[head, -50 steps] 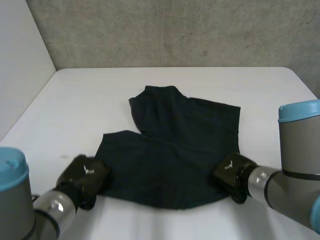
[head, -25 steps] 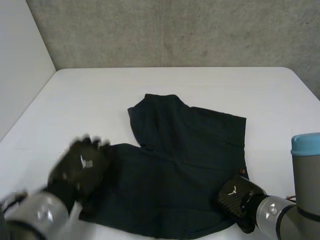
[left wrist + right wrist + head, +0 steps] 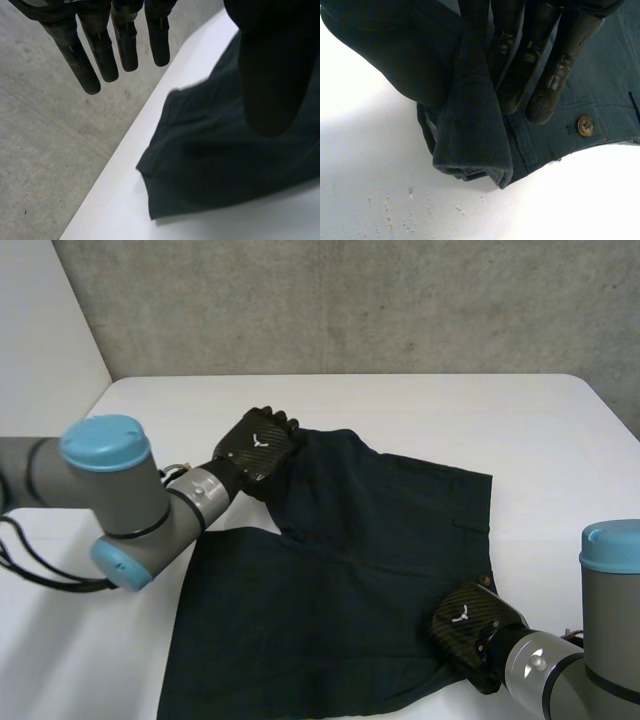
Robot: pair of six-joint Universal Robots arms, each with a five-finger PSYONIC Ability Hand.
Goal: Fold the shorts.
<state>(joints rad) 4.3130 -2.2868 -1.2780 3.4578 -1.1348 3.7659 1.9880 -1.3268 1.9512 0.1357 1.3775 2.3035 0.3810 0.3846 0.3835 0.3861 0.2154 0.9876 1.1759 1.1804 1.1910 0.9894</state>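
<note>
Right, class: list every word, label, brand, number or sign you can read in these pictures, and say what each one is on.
No words or numbers can be read anywhere.
On the back of the left hand: a small white mark, a shape with no letters to read.
On the back of the right hand: a similar white shape, too small to read.
On the button of the shorts: no lettering can be made out.

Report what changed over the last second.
The left robot hand left the near left corner of the shorts and swung to the far leg's hem, fingers open. The right robot hand pulled the shorts slightly nearer. Unchanged: its pinch on the waistband corner.
</note>
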